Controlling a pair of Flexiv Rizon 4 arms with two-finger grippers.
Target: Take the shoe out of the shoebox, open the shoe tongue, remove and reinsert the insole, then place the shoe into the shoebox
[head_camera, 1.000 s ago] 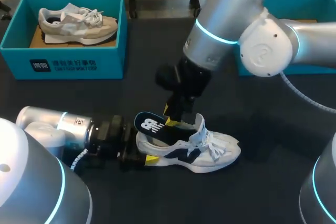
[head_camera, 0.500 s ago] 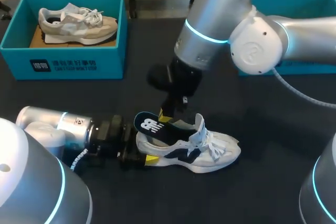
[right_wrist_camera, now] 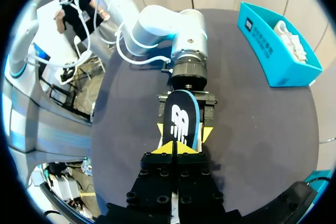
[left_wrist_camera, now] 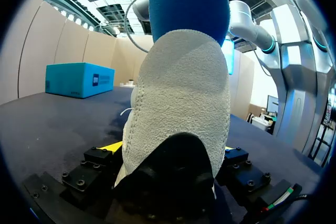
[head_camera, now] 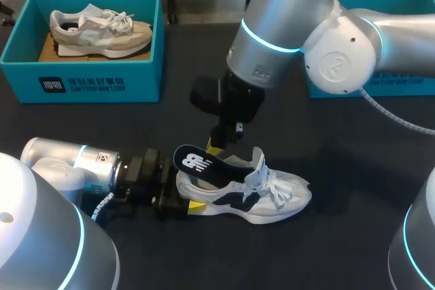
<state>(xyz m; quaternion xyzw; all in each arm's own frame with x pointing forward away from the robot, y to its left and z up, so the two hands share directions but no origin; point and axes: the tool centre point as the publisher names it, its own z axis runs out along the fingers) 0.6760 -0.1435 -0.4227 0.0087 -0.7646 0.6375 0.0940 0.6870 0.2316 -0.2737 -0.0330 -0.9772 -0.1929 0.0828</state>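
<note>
The shoe (head_camera: 262, 196) lies on its sole at the front middle of the table (head_camera: 183, 110), toe to the right, with the insole (head_camera: 198, 163) sticking partly out of its heel end. The left gripper (head_camera: 183, 200) sits at the heel with a finger on either side, and the right gripper (head_camera: 215, 147) hangs just above the insole's raised end. The left shoebox (head_camera: 81, 85) stands at the back left with a second shoe (head_camera: 102, 28) in it, and the right shoebox (head_camera: 408, 85) at the back right.

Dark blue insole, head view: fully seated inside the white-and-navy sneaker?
No, the dark blue insole has its heel end sticking up out of the collar of the white-and-navy sneaker.
</note>
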